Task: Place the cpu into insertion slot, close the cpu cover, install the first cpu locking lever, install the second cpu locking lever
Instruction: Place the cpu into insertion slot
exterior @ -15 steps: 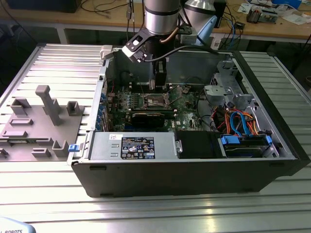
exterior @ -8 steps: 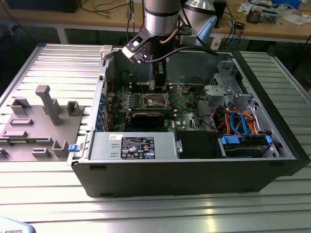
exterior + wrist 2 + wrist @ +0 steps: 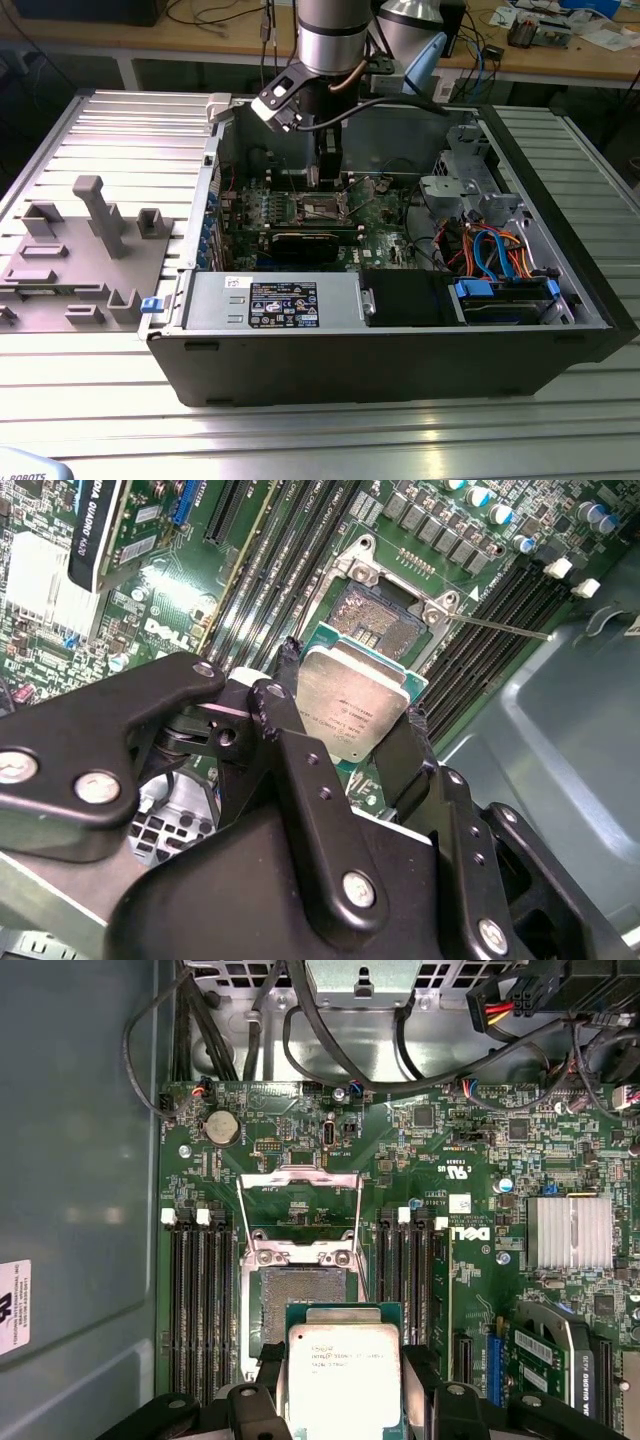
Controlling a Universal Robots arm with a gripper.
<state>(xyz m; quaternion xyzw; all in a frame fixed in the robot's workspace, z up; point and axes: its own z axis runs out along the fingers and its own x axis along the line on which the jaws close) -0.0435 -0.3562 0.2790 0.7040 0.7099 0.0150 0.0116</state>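
In the exterior view, the arm reaches down into an open computer case [image 3: 560, 300] that lies on its side on a ribbed metal worktop [image 3: 330, 440]. The gripper [image 3: 318, 184] hangs just above the insertion slot [image 3: 318, 208] on the green board. A grey fixture [image 3: 92, 250] sits on the worktop to the exterior view's left of the case. In the second wrist view, the gripper's black fingers [image 3: 285, 705] are closed tight on opposite edges of the cpu [image 3: 350, 705], with its silvery face showing between them. The chip is held over the near side of the slot [image 3: 380, 620] and is not seated. A thin locking lever [image 3: 500, 628] sticks out beside the slot, next to the long memory slots [image 3: 500, 605]. In the first wrist view, the cpu [image 3: 345, 1375] is clamped between the fingers and overlaps the slot's near edge. The slot's dark centre [image 3: 300, 1295] lies bare, and the cpu cover [image 3: 300, 1182] stands swung up at the slot's far side.
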